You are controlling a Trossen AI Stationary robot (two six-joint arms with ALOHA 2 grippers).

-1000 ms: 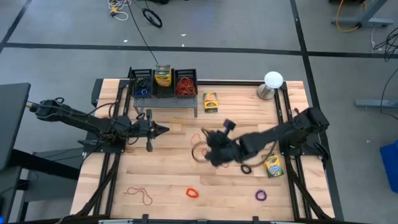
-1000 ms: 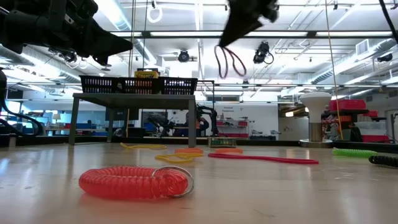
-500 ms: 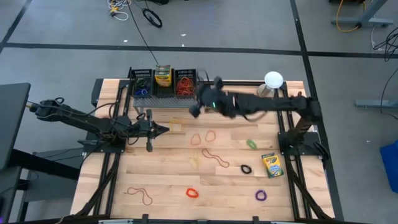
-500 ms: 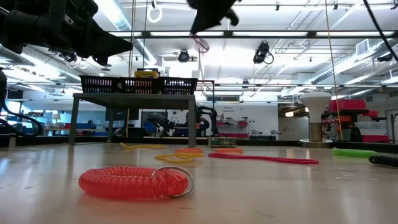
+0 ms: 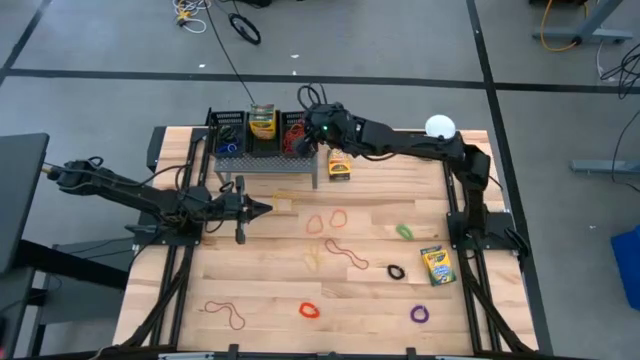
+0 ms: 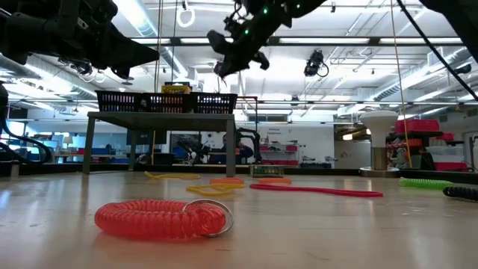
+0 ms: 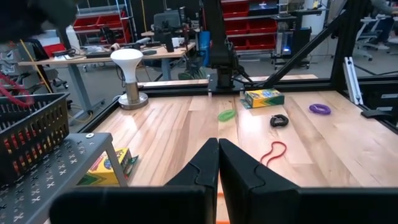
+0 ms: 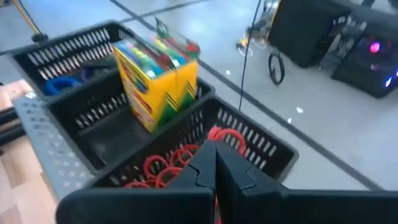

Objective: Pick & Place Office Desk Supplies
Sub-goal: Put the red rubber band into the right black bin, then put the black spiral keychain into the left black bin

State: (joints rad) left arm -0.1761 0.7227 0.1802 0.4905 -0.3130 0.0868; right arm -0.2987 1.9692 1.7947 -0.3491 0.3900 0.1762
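A black three-part basket [image 5: 262, 133] stands on a grey perforated stand at the table's far edge. Its left part holds blue and dark bands, its middle part an upright yellow-and-green crayon box [image 8: 158, 71], its right part red rubber bands [image 8: 168, 165]. My right gripper [image 5: 303, 130] hovers shut above that right part. Two more crayon boxes lie flat on the table [image 5: 339, 164] [image 5: 437, 265]. Loose bands lie flat mid-table: red [image 5: 338, 215], dark red [image 5: 346, 254], green [image 5: 404, 231], black [image 5: 396, 271], purple [image 5: 419, 313]. My left gripper [image 5: 265, 208] waits shut, in front of the stand. My right gripper [image 8: 215, 146] pinches a red rubber band between its two shut fingers, coming from above and slanting down. A short red loop [image 8: 227, 135] shows just past the fingertips, above the red bands in the basket. How much of it hangs below, I cannot see.
A white ball on a metal base [image 5: 438, 135] stands at the far right corner. A red coil band [image 5: 310, 310] and a brown band [image 5: 228, 314] lie near the table's near edge. Black frame rails [image 5: 458, 190] run along both sides of the table.
My right gripper, shut on a dark red band that hung below it, has risen from the table's middle and swung toward the far edge and left, ending above the basket's right part.
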